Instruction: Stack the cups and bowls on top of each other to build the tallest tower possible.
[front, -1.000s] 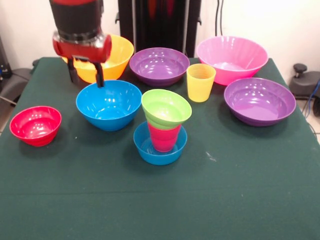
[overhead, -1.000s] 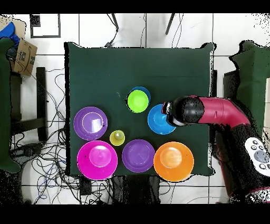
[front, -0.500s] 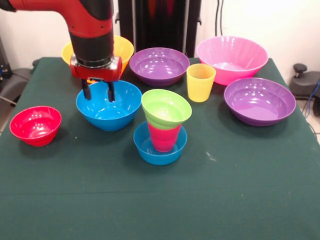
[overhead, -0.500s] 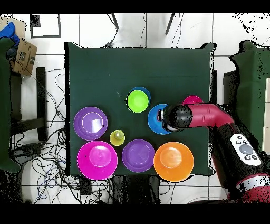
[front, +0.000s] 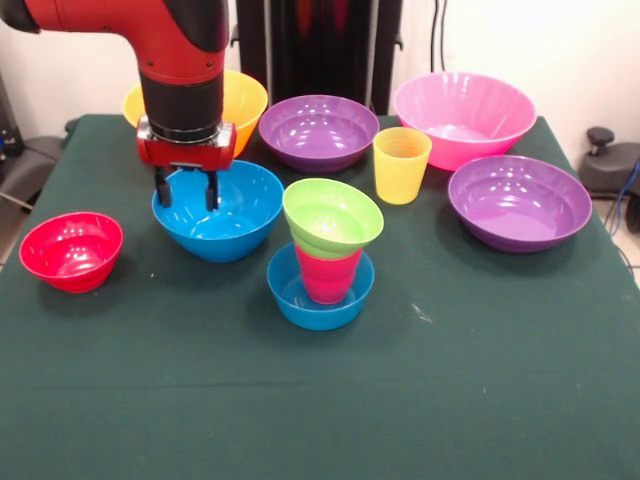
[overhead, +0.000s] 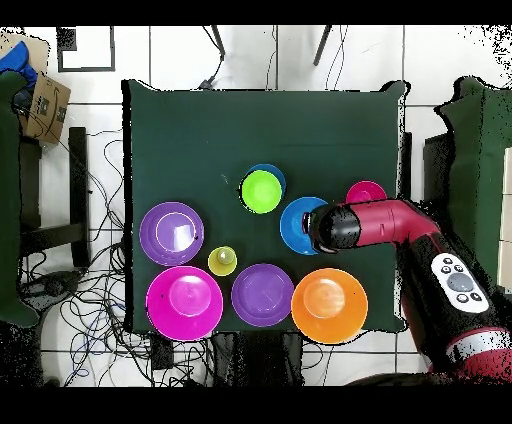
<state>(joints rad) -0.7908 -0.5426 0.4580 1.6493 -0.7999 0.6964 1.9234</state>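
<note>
The tower stands mid-table: a small blue bowl (front: 320, 300) holds an upright red cup (front: 327, 275), with the lime green bowl (front: 332, 216) tilted on top. Just left of it sits the medium blue bowl (front: 225, 215). My gripper (front: 186, 190) hangs open over that bowl's left side, one finger at the left rim and one inside. In the overhead view the arm's wrist (overhead: 333, 227) covers the fingers and part of the blue bowl (overhead: 298, 225). The yellow cup (front: 401, 165) stands upright right of the tower.
A small red bowl (front: 71, 250) sits at the left edge. The large yellow bowl (front: 240, 105) is behind my arm. A purple bowl (front: 318, 130) and the pink bowl (front: 463, 115) line the back, with another purple bowl (front: 519, 202) on the right of the green table (front: 450, 380).
My arm came down over the medium blue bowl and the gripper turned. In the last half second it shifted slightly left along the bowl. Nothing else moved.
</note>
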